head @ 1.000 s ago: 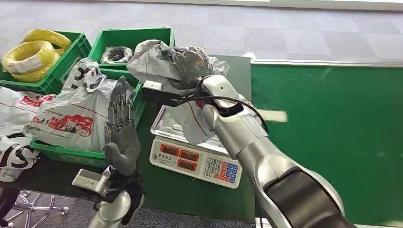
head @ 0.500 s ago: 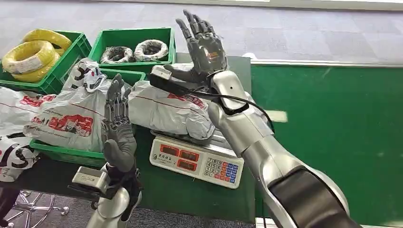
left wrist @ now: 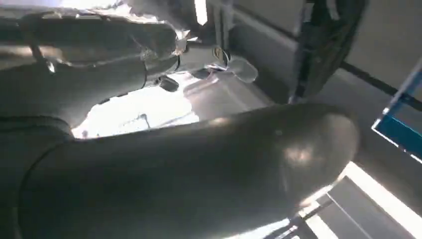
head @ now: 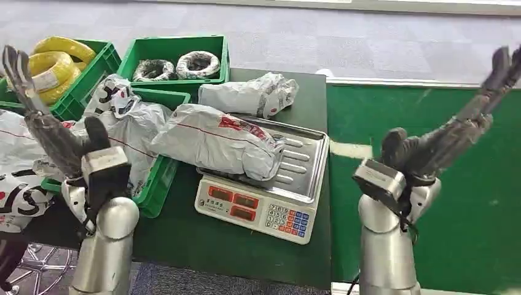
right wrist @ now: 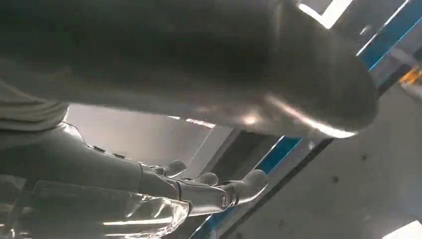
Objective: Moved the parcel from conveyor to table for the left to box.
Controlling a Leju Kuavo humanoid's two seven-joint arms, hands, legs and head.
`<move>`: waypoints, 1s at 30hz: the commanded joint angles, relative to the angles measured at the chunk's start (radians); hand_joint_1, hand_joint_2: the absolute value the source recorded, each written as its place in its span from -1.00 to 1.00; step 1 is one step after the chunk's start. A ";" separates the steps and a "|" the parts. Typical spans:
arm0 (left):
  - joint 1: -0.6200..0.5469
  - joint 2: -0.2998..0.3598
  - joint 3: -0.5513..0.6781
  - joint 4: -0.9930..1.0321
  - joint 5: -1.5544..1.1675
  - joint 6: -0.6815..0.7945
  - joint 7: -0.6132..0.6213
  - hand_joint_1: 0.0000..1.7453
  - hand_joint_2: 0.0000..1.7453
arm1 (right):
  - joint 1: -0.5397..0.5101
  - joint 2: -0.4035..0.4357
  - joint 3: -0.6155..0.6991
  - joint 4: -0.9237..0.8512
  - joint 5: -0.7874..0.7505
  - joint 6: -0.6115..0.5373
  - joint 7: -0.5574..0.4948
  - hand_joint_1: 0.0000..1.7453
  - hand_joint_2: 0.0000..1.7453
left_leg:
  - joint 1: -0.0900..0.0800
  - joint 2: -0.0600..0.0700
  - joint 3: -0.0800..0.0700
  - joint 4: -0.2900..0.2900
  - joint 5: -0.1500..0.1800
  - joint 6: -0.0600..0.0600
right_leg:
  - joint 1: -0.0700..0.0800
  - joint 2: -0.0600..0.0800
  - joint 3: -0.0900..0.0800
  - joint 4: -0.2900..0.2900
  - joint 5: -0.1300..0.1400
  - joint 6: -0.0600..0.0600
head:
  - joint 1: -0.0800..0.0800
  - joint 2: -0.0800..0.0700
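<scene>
A grey plastic parcel [head: 216, 141] with red print lies on the steel pan of the scale [head: 299, 165], on the dark table. A second grey parcel [head: 249, 95] lies behind it near the table's far edge. My right hand [head: 451, 138] is raised over the green conveyor [head: 430, 123], well to the right of the scale, fingers stretched out and holding nothing. My left hand [head: 52, 132] is raised at the left beside the green crates, fingers straight and apart, also holding nothing. In both wrist views the fingers [left wrist: 124, 35] [right wrist: 209, 191] point up toward the ceiling.
Green crates [head: 172, 49] stand at the back left, holding black wire coils, yellow coils [head: 52, 64] and printed white and grey bags [head: 126, 120]. The scale's keypad [head: 285, 218] faces the table's front edge. More white bags lie at the far left.
My right hand has let go of the parcel and swung right and up, away from the scale to over the conveyor. My left hand has moved left and higher. The parcel now rests on the scale.
</scene>
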 commanded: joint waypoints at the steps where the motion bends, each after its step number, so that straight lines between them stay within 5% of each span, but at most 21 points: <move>1: -0.219 0.001 0.044 0.213 -0.188 0.007 0.093 -1.00 -1.00 | 0.136 0.048 -0.119 -0.183 -0.016 -0.048 -0.009 -1.00 -1.00 | 0.000 0.000 0.001 0.000 0.001 0.000 | 0.000 -0.001 0.001 0.000 0.001 -0.001 | 0.000 0.000; 4: -0.284 0.022 0.005 0.303 -0.327 -0.050 0.178 -1.00 -1.00 | 0.146 0.054 -0.111 -0.146 -0.018 -0.048 -0.009 -1.00 -1.00 | 0.000 0.003 0.003 0.000 0.001 0.000 | 0.001 0.000 0.002 -0.001 0.001 -0.001 | 0.000 0.000; 6: -0.423 0.034 -0.082 0.538 -0.530 -0.241 0.250 -1.00 -1.00 | 0.147 0.064 -0.110 -0.073 -0.037 -0.048 0.007 -1.00 -1.00 | 0.001 0.000 0.003 0.000 0.002 0.000 | 0.001 -0.003 0.003 -0.001 0.001 -0.001 | 0.000 0.000; 7: -0.478 0.013 -0.093 0.657 -0.546 -0.194 0.274 -1.00 -1.00 | 0.135 0.066 -0.117 -0.057 -0.039 -0.048 0.002 -1.00 -1.00 | 0.001 -0.002 0.002 0.001 0.002 0.000 | 0.002 -0.004 0.003 0.000 0.000 -0.002 | 0.000 0.000; 8: -0.535 0.025 -0.165 0.777 -0.546 -0.184 0.310 -1.00 1.00 | 0.124 0.064 -0.117 -0.039 -0.037 -0.048 0.013 -1.00 -1.00 | 0.001 0.000 0.002 0.001 0.001 0.000 | 0.001 -0.002 0.001 0.000 0.001 -0.001 | 0.000 0.000; 12: -0.652 -0.011 -0.451 1.163 -0.546 -0.265 0.393 -1.00 1.00 | 0.093 0.041 -0.110 0.011 -0.010 -0.048 0.085 -1.00 -1.00 | 0.001 -0.004 0.002 0.000 0.004 0.002 | 0.001 -0.007 0.004 -0.002 0.002 -0.001 | 0.000 0.000; 17: -0.599 -0.041 -0.700 1.368 -0.546 -0.325 0.407 -1.00 1.00 | 0.108 0.009 -0.097 0.060 -0.021 -0.048 0.068 -1.00 -1.00 | -0.001 -0.002 0.008 -0.004 0.004 0.002 | 0.000 -0.005 0.009 -0.006 0.003 0.000 | 0.000 0.000; 22: -0.589 -0.034 -0.708 1.368 -0.546 -0.313 0.412 -1.00 1.00 | 0.113 0.009 -0.098 0.058 -0.025 -0.048 0.061 -1.00 -1.00 | -0.001 0.009 0.005 -0.001 0.001 0.001 | -0.001 0.006 0.003 -0.002 0.003 -0.001 | 0.000 0.000; 30: -0.516 -0.031 -0.752 1.402 -0.546 -0.430 0.279 -1.00 1.00 | 0.125 0.002 -0.089 0.056 -0.021 -0.048 0.068 -1.00 -1.00 | -0.001 0.010 0.005 -0.003 0.002 0.002 | 0.000 0.008 0.002 -0.003 0.003 -0.001 | 0.000 0.000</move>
